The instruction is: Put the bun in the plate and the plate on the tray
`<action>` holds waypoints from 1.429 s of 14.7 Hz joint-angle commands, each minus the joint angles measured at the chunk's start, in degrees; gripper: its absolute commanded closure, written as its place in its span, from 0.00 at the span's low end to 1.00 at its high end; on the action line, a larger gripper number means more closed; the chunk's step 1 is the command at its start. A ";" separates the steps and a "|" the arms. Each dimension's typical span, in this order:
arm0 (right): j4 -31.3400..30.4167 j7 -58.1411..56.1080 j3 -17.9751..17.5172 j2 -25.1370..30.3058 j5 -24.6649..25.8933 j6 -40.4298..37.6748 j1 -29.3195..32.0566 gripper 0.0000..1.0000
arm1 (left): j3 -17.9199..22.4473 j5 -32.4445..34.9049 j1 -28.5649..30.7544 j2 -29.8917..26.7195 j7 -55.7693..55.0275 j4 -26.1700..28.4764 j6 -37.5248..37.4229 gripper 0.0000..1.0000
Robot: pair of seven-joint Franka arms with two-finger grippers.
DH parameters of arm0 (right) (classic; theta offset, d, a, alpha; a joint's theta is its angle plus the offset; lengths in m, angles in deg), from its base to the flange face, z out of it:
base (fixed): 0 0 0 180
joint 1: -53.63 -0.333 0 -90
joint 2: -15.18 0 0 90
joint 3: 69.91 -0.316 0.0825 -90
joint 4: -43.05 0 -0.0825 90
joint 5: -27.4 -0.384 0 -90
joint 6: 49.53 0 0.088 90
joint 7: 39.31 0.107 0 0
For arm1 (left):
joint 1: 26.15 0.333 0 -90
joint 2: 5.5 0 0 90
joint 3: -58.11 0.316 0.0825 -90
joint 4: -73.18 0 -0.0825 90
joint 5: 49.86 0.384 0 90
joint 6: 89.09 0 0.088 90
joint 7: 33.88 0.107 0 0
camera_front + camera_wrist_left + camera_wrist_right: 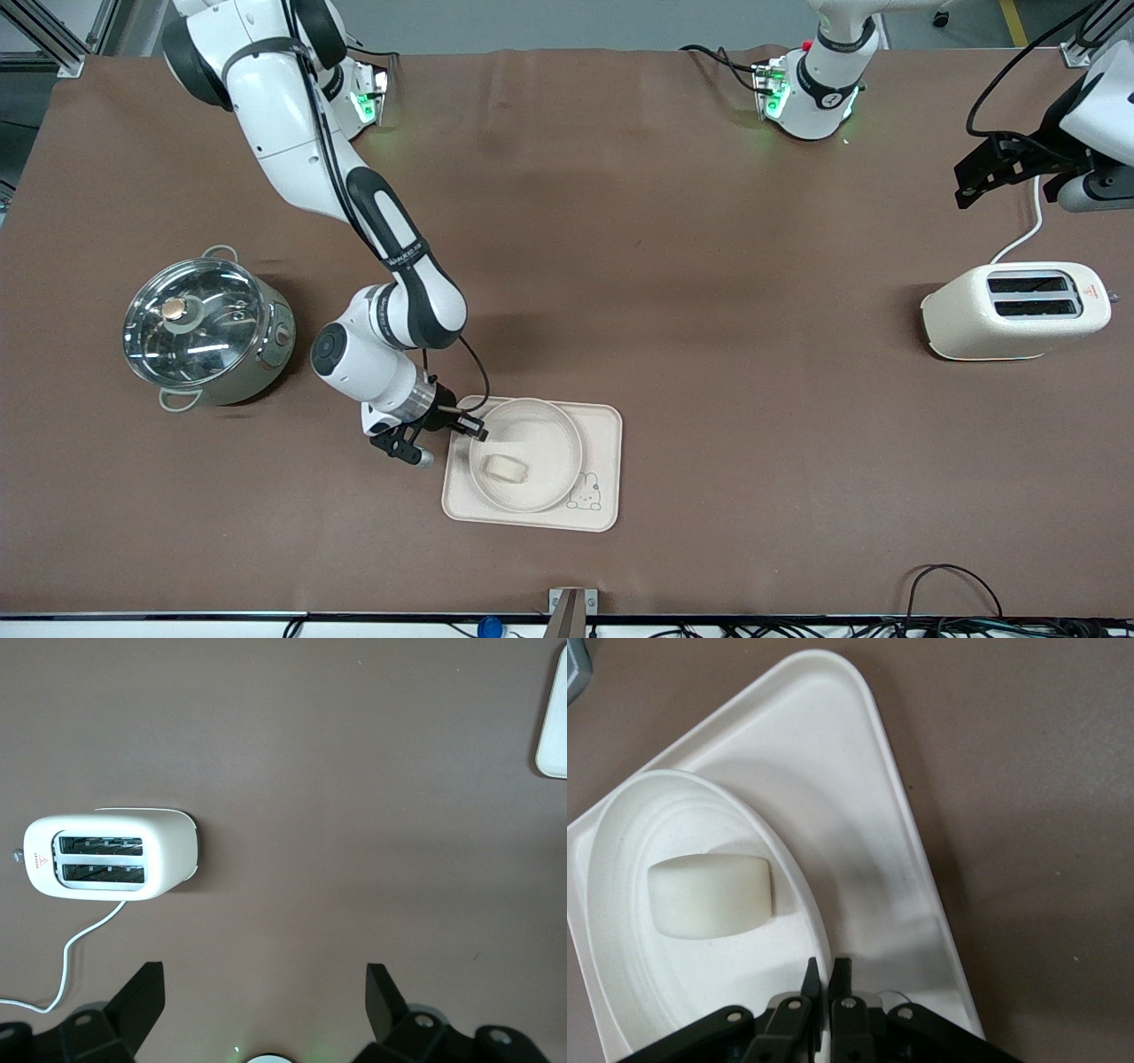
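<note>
The round cream plate [542,431] lies on the rectangular tray [604,424] with the bunny drawing. The small white bun [505,468] lies in the plate. My right gripper [469,428] is at the plate's edge toward the right arm's end, shut on the rim. In the right wrist view its fingers [811,976] pinch the rim of the plate [611,930], with the bun [710,895] inside and the tray [833,771] under it. My left gripper [974,182] waits open and empty in the air over the left arm's end; its wrist view [263,992] shows bare table between the jaws.
A cream toaster [1014,310] with a white cord stands toward the left arm's end; it also shows in the left wrist view [106,855]. A steel pot with a glass lid [204,332] stands toward the right arm's end, beside the right arm's wrist.
</note>
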 commanded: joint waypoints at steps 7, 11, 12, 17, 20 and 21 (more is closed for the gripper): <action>1.93 0.51 -0.56 -1.30 -0.83 -0.13 1.44 0.62 | -0.17 -2.52 -0.76 -0.63 1.36 0.65 -0.12 0.00; 2.02 0.16 -0.56 -1.22 -0.74 2.94 0.75 0.17 | -0.17 -2.43 -0.76 -0.63 1.36 0.65 -0.12 0.00; 2.02 -0.01 -0.56 -0.87 -0.66 3.03 0.57 0.17 | -0.17 -2.52 -0.76 -0.63 1.36 0.65 -0.12 0.00; 1.15 0.25 -0.56 3.43 -0.39 2.60 0.57 0.14 | -0.52 -2.43 -0.76 -0.72 1.71 0.57 -0.03 0.00; -2.36 0.25 -0.38 8.08 -0.30 2.16 0.83 0.08 | -0.70 -2.43 -0.76 -0.72 1.71 0.57 0.05 0.00; -4.72 0.25 -0.29 10.45 -0.22 1.81 1.18 0.03 | -0.70 -2.52 -0.76 -0.81 1.71 0.57 0.05 0.00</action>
